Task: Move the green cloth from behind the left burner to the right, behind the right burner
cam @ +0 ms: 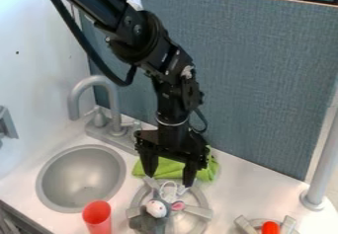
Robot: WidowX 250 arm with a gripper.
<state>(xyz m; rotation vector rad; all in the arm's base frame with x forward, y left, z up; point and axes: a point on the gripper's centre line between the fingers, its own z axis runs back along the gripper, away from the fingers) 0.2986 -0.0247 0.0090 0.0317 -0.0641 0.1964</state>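
The black gripper hangs pointing down over the back of the left burner, its two fingers spread apart with nothing clearly held between them. Just below and in front of it, a grey plush toy with a white and pink part lies on the burner. A bright green cloth lies crumpled on the counter behind the burner, partly hidden by the fingers.
A round sink with a grey faucet is at the left. A red cup stands between sink and burner. An orange-red object rests on the right burner. A grey pole rises at the right, before a blue-grey panel.
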